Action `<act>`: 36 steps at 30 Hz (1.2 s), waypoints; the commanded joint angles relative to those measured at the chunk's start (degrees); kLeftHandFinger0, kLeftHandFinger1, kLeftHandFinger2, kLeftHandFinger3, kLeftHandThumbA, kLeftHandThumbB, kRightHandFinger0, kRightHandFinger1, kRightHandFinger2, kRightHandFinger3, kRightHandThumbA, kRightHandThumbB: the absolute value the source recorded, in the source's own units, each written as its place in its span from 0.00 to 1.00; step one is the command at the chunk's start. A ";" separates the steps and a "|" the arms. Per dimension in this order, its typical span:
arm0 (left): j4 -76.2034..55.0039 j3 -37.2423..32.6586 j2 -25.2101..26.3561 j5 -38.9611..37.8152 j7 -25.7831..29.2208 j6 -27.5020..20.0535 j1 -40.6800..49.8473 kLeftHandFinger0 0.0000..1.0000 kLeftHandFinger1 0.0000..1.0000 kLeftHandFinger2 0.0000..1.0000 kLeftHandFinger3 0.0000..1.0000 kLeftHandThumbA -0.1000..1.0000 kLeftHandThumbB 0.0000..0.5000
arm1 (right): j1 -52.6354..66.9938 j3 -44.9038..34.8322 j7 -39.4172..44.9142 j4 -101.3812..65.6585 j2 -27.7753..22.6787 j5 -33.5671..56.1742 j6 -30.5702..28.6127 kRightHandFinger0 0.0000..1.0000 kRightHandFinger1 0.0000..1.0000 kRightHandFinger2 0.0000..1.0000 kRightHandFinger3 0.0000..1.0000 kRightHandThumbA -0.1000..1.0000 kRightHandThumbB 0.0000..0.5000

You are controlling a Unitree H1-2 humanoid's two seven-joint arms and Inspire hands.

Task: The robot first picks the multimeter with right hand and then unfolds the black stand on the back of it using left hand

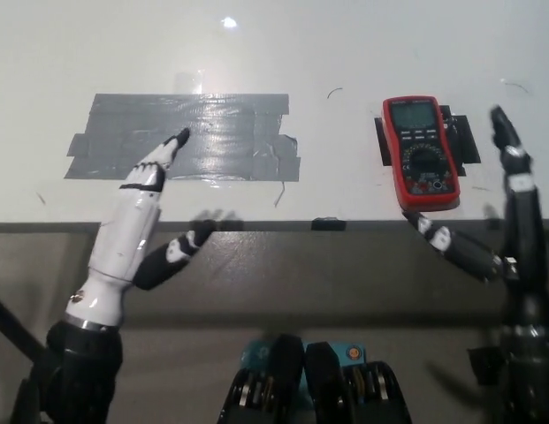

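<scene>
The black right robot hand [499, 225] stands edge-on just right of the red, rectangular multimeter [421, 152], fingers spread wide and holding nothing, thumb pointing toward the meter's near end. The meter lies face up on the white surface [345, 44], close to its front edge, on black tape strips [460, 140]. A good pick likely means closing across the meter's long sides, leaving the back free. The white left robot hand [137, 225] moves, open, over the grey tape patch [230, 132].
</scene>
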 commanded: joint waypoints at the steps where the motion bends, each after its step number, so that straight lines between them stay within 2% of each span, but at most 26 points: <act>1: -0.59 0.47 0.76 -8.17 -3.29 1.89 3.00 1.00 1.00 1.00 1.00 1.00 0.46 | 1.83 -1.97 3.73 -2.01 1.27 -1.53 -5.33 1.00 1.00 1.00 1.00 0.94 0.58; 3: 0.06 0.04 0.79 -8.59 -3.20 0.95 4.69 1.00 1.00 1.00 1.00 1.00 0.44 | 2.89 -1.82 5.17 -1.21 1.66 -1.69 -5.00 1.00 1.00 1.00 1.00 0.93 0.57; 6: -0.98 -0.27 0.81 -9.28 -4.35 2.32 7.74 1.00 1.00 1.00 1.00 1.00 0.46 | 5.60 -1.66 6.89 -1.09 2.36 -1.63 -4.77 1.00 1.00 1.00 1.00 0.92 0.64; 13: -2.82 -1.74 0.07 -9.69 -5.94 3.95 14.38 1.00 1.00 1.00 1.00 1.00 0.51 | 12.06 -2.01 9.46 -1.66 3.05 -2.33 -5.63 1.00 1.00 1.00 1.00 0.86 0.61; 24: -4.61 -2.49 0.41 -9.65 -6.50 4.73 19.46 1.00 1.00 1.00 1.00 1.00 0.52 | 16.46 -2.93 12.05 -1.77 4.44 -3.52 -7.06 1.00 1.00 1.00 1.00 0.84 0.63; 36: -4.25 -2.63 0.53 -10.04 -6.74 4.74 20.80 1.00 1.00 1.00 1.00 1.00 0.49 | 17.90 -4.20 13.70 -0.89 6.05 -3.74 -7.55 1.00 1.00 1.00 1.00 0.78 0.57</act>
